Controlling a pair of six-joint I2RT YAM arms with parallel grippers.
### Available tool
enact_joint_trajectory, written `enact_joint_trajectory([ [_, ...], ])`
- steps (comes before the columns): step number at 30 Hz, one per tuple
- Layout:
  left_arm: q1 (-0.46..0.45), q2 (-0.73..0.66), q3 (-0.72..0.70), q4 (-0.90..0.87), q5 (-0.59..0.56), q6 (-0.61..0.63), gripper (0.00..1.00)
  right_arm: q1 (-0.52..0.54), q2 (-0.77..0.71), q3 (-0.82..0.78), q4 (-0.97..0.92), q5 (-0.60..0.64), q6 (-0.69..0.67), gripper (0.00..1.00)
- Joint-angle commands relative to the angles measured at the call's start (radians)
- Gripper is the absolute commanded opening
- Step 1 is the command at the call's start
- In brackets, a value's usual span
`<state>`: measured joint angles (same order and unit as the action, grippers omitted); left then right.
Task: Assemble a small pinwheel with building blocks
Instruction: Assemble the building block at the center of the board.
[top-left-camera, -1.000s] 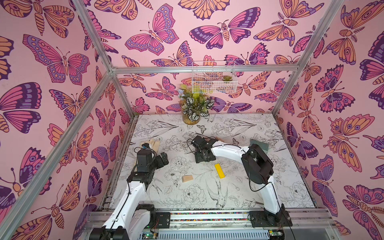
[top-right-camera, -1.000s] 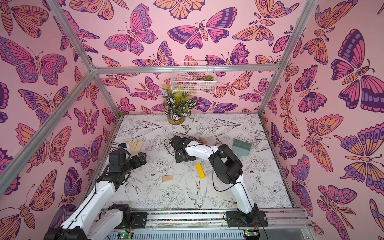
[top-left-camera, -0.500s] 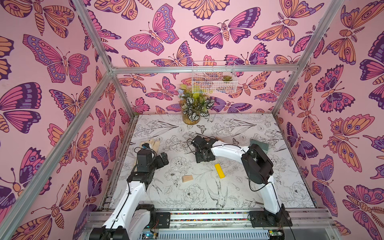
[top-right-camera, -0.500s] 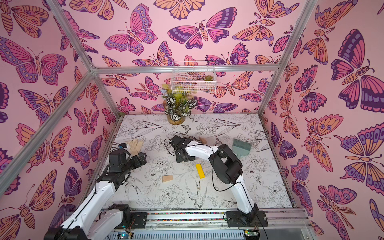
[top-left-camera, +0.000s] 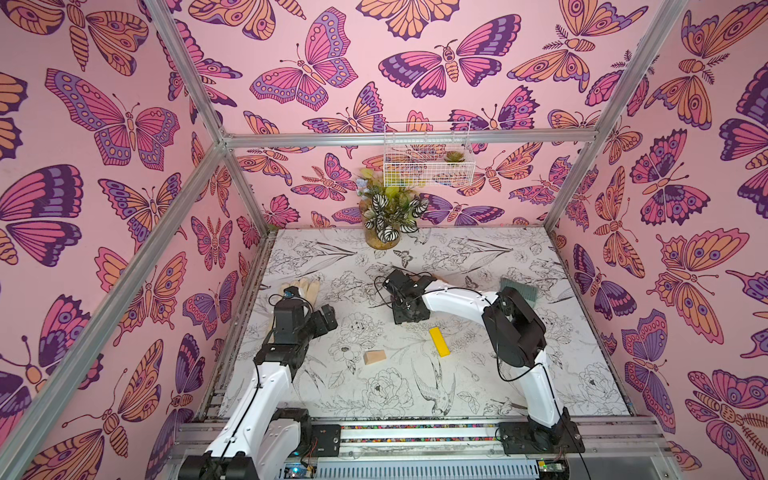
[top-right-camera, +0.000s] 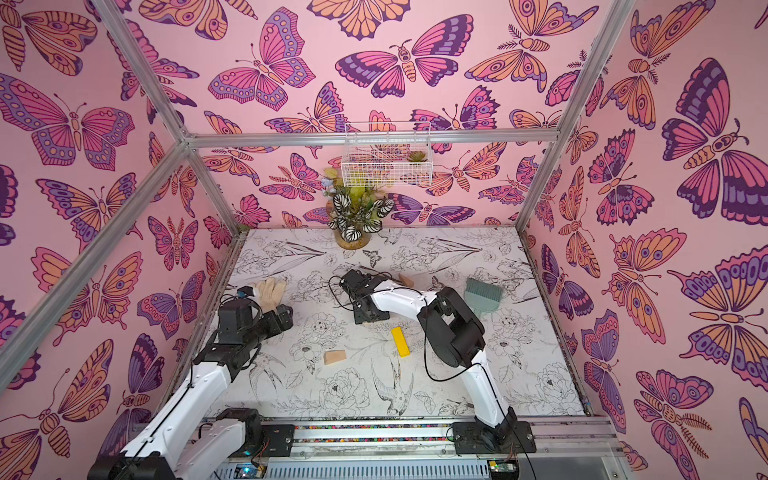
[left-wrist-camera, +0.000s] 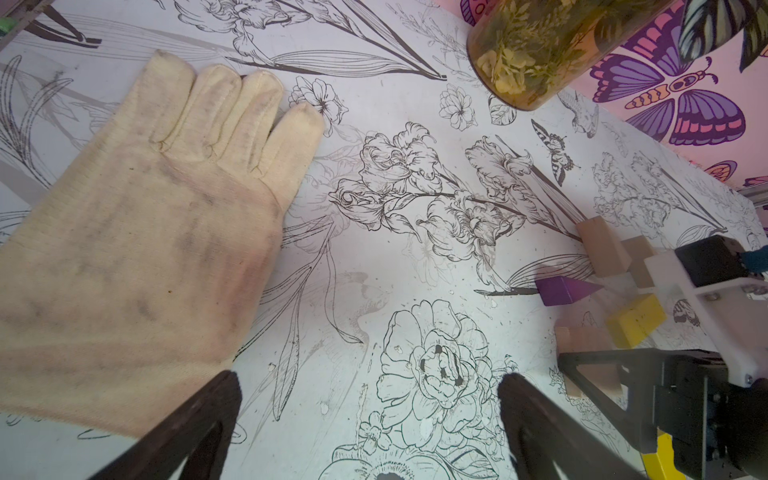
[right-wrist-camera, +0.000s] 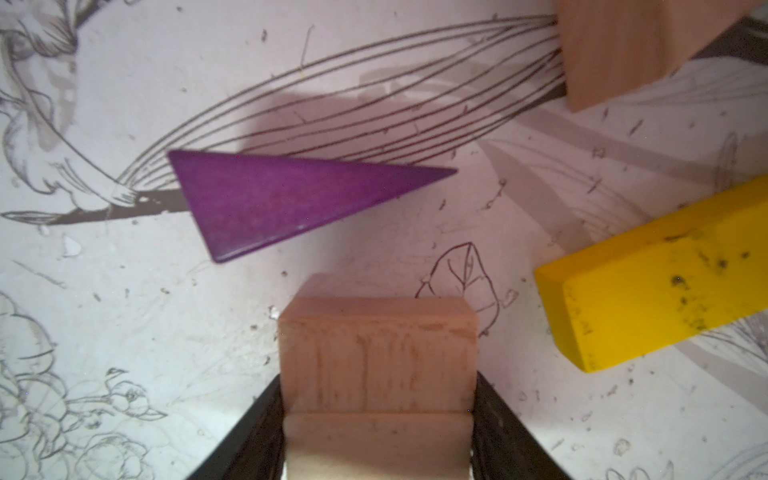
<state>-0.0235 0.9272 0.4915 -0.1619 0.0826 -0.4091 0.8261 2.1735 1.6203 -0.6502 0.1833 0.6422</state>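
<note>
My right gripper (right-wrist-camera: 376, 386) is shut on a pale wooden block (right-wrist-camera: 376, 353), with a finger pressed against each side, low over the mat at mid-table (top-left-camera: 409, 313). Just beyond the block lie a purple wedge (right-wrist-camera: 282, 199), a yellow bar (right-wrist-camera: 656, 274) and another wooden block (right-wrist-camera: 623, 45), all loose and apart. A second yellow bar (top-left-camera: 439, 341) and a wooden wedge (top-left-camera: 375, 357) lie nearer the front. My left gripper (left-wrist-camera: 370, 382) hovers open and empty at the left (top-left-camera: 328, 318). No pinwheel is in view.
A beige glove (left-wrist-camera: 145, 232) lies flat beside my left gripper. A teal hand brush (top-right-camera: 482, 293) rests at the right. A plant vase (top-left-camera: 384, 232) stands at the back wall under a wire basket (top-left-camera: 428, 160). Butterfly-patterned walls enclose the mat.
The right gripper's jaws have drawn in onto the wooden block. Both arms stay where they were, and the left gripper stays open.
</note>
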Motion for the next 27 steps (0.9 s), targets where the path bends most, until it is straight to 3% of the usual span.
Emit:
enact_joint_trajectory([
  [1,0.007,0.004,-0.001,-0.016,0.006,0.0,1.0,-0.005,0.028,0.009,-0.018,-0.005,-0.009,0.64],
  [7,0.007,0.004,-0.001,-0.016,0.003,0.002,1.0,-0.004,0.01,0.019,-0.024,0.001,-0.014,0.77],
  [15,-0.014,0.023,0.038,-0.037,0.022,0.048,1.0,-0.02,-0.115,0.074,-0.058,0.025,-0.062,0.82],
  [23,-0.16,0.038,0.153,-0.151,-0.05,0.316,0.96,-0.085,-0.325,-0.059,-0.029,-0.013,-0.111,0.82],
  [27,-0.254,0.059,0.192,-0.195,0.03,0.444,0.93,-0.11,-0.436,-0.218,0.022,-0.062,-0.158,0.81],
])
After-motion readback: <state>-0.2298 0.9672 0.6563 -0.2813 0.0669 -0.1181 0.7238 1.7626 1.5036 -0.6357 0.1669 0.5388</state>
